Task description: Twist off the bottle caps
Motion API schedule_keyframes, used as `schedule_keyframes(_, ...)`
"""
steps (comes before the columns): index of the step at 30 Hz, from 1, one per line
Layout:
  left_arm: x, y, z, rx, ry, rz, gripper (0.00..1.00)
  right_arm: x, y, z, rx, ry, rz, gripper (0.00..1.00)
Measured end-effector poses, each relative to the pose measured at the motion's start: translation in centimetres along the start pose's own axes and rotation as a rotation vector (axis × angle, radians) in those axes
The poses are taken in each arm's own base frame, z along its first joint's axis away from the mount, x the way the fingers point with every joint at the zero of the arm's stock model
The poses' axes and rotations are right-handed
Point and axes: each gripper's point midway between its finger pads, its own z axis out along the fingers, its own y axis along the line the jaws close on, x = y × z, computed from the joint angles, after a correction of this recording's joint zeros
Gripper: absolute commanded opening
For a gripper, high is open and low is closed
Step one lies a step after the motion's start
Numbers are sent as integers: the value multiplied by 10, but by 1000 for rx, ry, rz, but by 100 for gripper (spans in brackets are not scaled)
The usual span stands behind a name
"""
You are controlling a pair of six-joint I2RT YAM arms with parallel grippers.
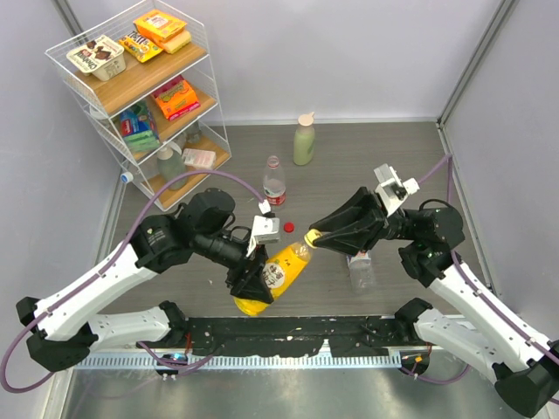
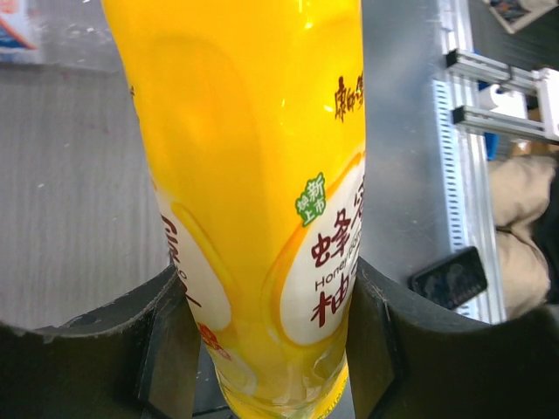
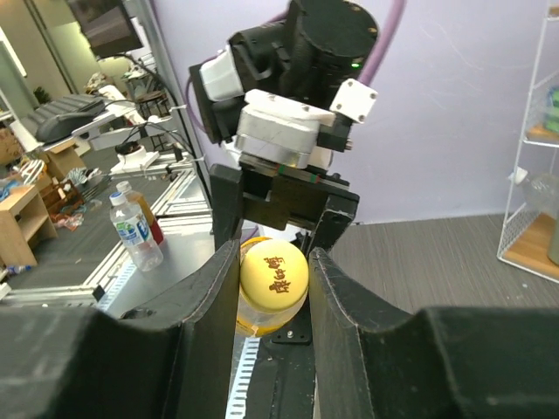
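My left gripper (image 1: 255, 281) is shut on the body of a yellow juice bottle (image 1: 278, 272) and holds it tilted above the table, neck pointing right. In the left wrist view the bottle (image 2: 253, 175) fills the gap between the fingers (image 2: 166, 349). My right gripper (image 1: 314, 236) is shut on the bottle's yellow cap (image 1: 309, 236); in the right wrist view the cap (image 3: 273, 275) sits pressed between both fingers (image 3: 210, 297). A red cap (image 1: 288, 227) lies loose on the table. The pale blue-white cap is by the left side of the wire shelf.
A clear bottle with a red label (image 1: 274, 185) stands behind the red cap. A pale green bottle with a beige cap (image 1: 304, 140) stands at the back. Another clear bottle (image 1: 361, 272) is under my right arm. A wire shelf of snacks (image 1: 140, 96) stands back left.
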Motion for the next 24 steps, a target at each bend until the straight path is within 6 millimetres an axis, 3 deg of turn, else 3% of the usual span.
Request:
schedule_keyframes(7,-8,-22,-2,118,-23,5,0,-9,19,-3,-47,-16,-55,2)
schedule_keyframes(9,-8,-23,-2,123,-23,0,0,-9,19,-3,-46,-16,-56,10)
schedule_keyframes(13,-8,-23,-2,122,-21,-14,0,-8,17,-3,-34,-17,-46,37)
schedule_keyframes(14,-8,-23,-2,119,-21,-15,0,-8,16,-3,-29,-19,-44,51)
schedule_keyframes(16,-7,-21,-2,107,-18,-18,0,-8,14,-3,-14,-21,-39,67)
schedule_keyframes(19,-8,-18,-1,94,-22,-4,0,-7,8,-4,26,-24,-35,85)
schedule_keyframes(24,-8,-1,0,-4,-19,13,0,-3,-9,-8,133,-28,-10,100)
